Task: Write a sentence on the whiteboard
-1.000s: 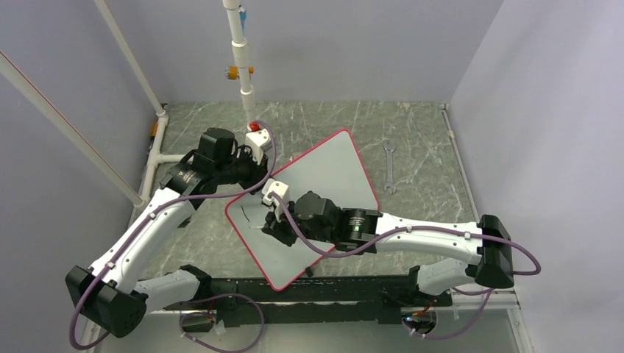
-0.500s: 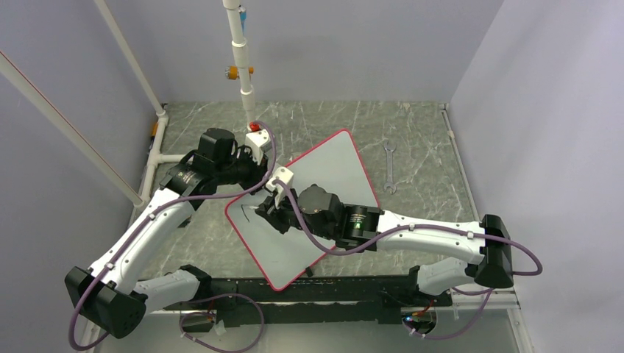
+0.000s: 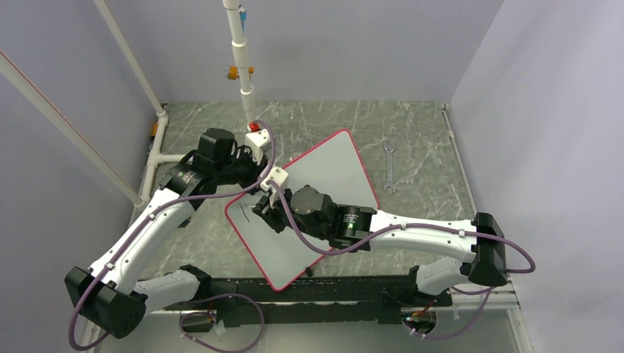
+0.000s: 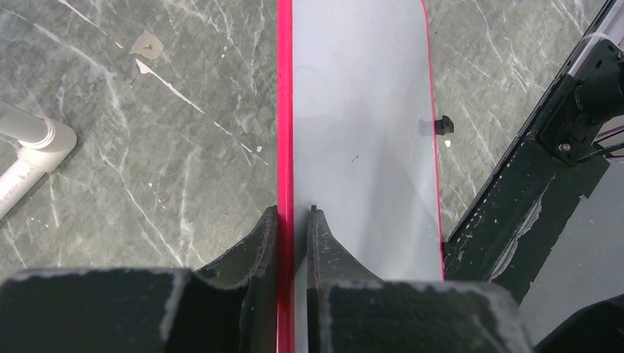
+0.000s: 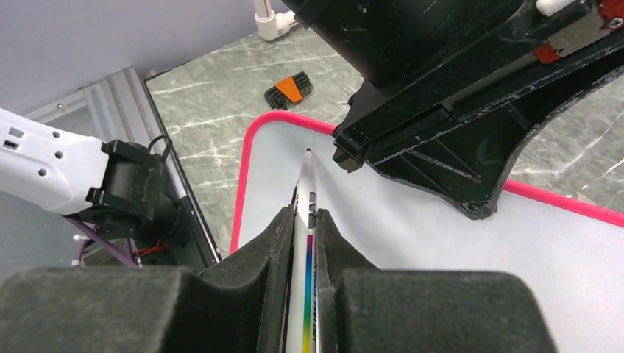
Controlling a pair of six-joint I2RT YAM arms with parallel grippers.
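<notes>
The whiteboard (image 3: 324, 173) was held tilted and skewed above the marbled table (image 3: 419, 132), one corner pointing to the far side and another close to the arms' base rail. The left gripper (image 4: 293, 213) was closed on its red rim, one finger on each side of the far-left edge. The right gripper (image 5: 303, 213) was clamped on a slim marker (image 5: 305, 193) lying along its fingers, with the tip over the left end of the board; whether it touched could not be told. Of the sentence (image 3: 245, 213) only a few thin black strokes showed near that corner, so most of the writing looked undone. The main risk seemed to be the crowding: the marker tip sat just beside the left gripper's body, and a stroke towards it could knock the two together or run off the rim. The board was pinched at one edge only, so pen pressure might swing it and smear the letters. The marker met the board at a shallow slant and could skip or slide in the pads
</notes>
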